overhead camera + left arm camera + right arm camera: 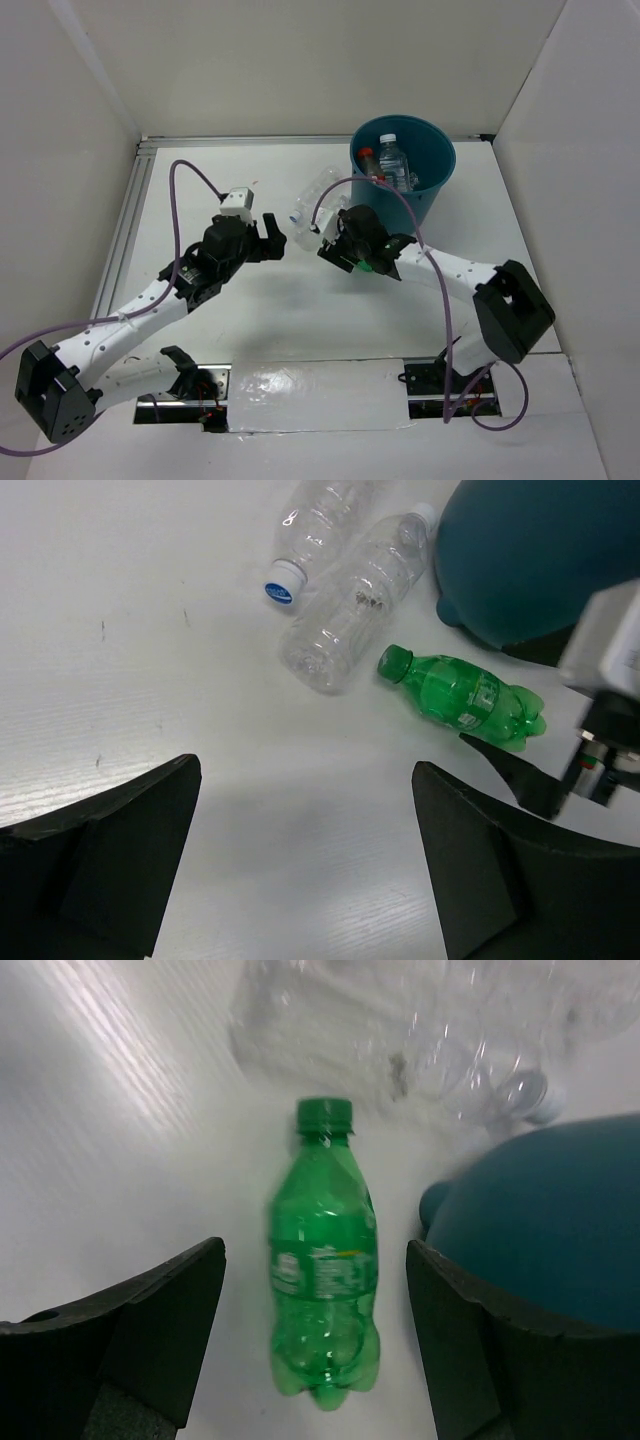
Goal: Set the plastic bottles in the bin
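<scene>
The green bottle (323, 1280) lies on the table between the wide-open fingers of my right gripper (315, 1260), cap pointing away, untouched. In the top view the right gripper (345, 248) covers most of it, with a bit of green (367, 266) showing. Two clear bottles (355, 605) (310, 530) lie side by side left of the teal bin (403, 160). In the bin are a red-capped bottle (367, 158) and a clear labelled bottle (393, 160). My left gripper (272, 235) is open and empty over bare table (305, 780), short of the clear bottles.
The bin's base (550, 1230) sits close to the right of the green bottle. White walls enclose the table on the left, back and right. A metal rail (125, 220) runs along the left edge. The two grippers face each other closely.
</scene>
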`<state>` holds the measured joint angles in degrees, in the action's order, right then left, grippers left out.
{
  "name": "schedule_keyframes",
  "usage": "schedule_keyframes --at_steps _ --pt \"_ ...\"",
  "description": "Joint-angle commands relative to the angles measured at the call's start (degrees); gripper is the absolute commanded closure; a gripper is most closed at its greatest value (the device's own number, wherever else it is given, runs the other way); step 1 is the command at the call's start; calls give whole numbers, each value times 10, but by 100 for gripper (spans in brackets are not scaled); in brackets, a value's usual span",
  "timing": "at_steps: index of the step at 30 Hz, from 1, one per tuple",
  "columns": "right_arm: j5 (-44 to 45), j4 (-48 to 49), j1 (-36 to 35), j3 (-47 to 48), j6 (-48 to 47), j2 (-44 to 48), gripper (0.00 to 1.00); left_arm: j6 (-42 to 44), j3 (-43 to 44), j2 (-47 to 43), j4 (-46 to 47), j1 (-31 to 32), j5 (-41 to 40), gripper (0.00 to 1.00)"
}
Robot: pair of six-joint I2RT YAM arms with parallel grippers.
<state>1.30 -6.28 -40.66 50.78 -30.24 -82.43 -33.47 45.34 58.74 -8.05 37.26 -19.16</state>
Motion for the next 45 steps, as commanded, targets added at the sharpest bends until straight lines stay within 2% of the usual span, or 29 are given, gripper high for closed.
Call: schedule_keyframes --at_steps 1,5,7,11,12,19,20,22,23,24,27,33,38,39,41,42,45 --pt "58 26 16 4 7 -38 20 -10 -1 0 31 1 8 0" --pt "63 26 29 10 -5 -83 20 -26 -8 -6 26 1 8 0" --pt "40 26 41 10 -10 -94 20 -26 -15 -13 26 1 13 0" --pt "-46 -54 48 28 -28 -120 22 -32 -27 -18 26 6 20 0" --pt "-79 -64 48 34 -36 -127 29 -32 -27 -18 26 6 25 0" --pt "-194 -153 34 18 -105 -90 51 -37 -45 -5 39 12 44 0" --pt "-212 -173 34 18 -112 -76 62 -37 -45 1 44 17 49 0" --pt "-224 -180 34 18 -119 -58 73 -25 -45 8 45 17 49 0" --pt "-224 -188 34 18 -119 -48 82 -25 -45 8 45 17 44 0" --pt "-234 -194 34 18 -119 -36 83 -16 -45 14 45 17 44 0" --pt "-263 -220 34 45 -126 9 87 7 -40 14 45 17 39 0" --pt "-301 -258 46 125 -120 93 87 56 -27 43 51 5 39 0" --pt "-330 -281 98 222 -91 125 88 93 -15 66 71 -12 45 0" --pt "-345 -275 116 282 -74 125 88 109 -10 73 79 -12 53 4" --pt "-354 -255 137 301 -48 125 89 115 -3 82 92 -17 64 6" --pt "-354 -245 147 336 -34 125 89 125 5 94 97 -17 70 8" --pt "-346 -187 190 363 12 112 91 138 33 124 124 -17 90 17"
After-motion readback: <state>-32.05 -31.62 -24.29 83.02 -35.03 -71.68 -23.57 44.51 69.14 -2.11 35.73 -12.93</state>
